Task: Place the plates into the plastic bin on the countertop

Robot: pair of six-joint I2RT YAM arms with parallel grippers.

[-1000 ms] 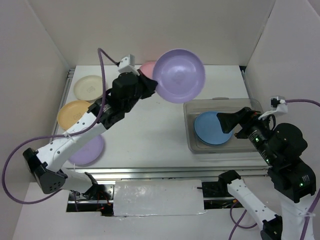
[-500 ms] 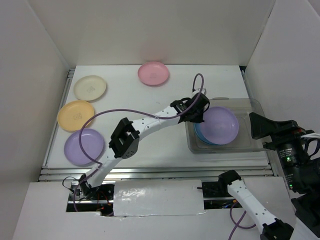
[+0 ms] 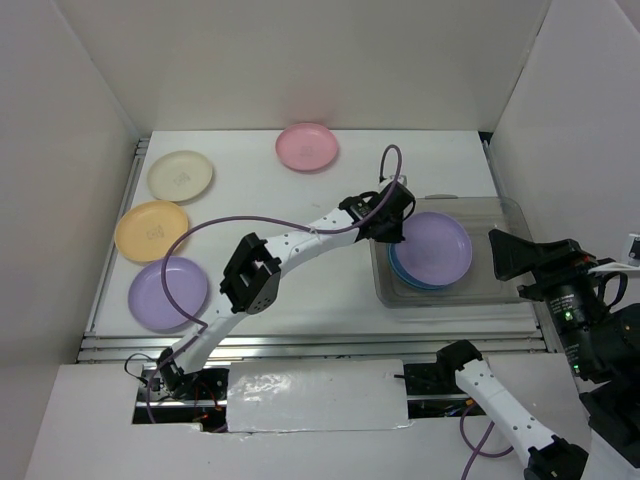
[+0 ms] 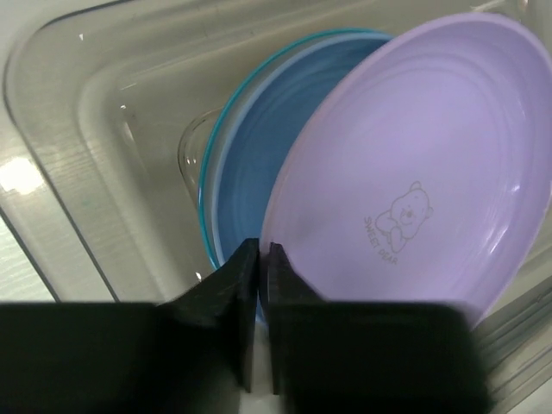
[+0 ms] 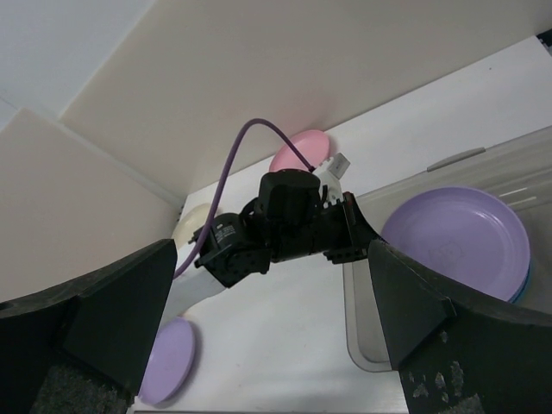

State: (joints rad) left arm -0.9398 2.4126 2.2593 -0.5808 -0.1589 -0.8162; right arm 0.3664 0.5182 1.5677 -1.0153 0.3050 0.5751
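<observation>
My left gripper (image 3: pixel 397 228) reaches into the plastic bin (image 3: pixel 500 214) and is shut on the rim of a lavender plate (image 3: pixel 438 245). In the left wrist view the jaws (image 4: pixel 261 250) pinch that plate (image 4: pixel 414 172), which tilts on a blue plate (image 4: pixel 246 177) lying in the bin (image 4: pixel 103 129). My right gripper (image 3: pixel 510 258) is open and empty, raised at the bin's right end; its fingers (image 5: pixel 112 302) frame the right wrist view. Pink (image 3: pixel 307 146), cream (image 3: pixel 180 175), orange-yellow (image 3: pixel 151 229) and a second lavender plate (image 3: pixel 167 293) lie on the countertop (image 3: pixel 300 215). The fruit-pattern plate is not in view.
Metal rails (image 3: pixel 300 342) run along the countertop's near edge and left side. White walls close in the back and both sides. The left arm's purple cable (image 3: pixel 384 165) loops above the bin's left end.
The left arm has carried the lavender plate from the back centre into the bin, onto the blue plate. The right gripper has moved to the right.
</observation>
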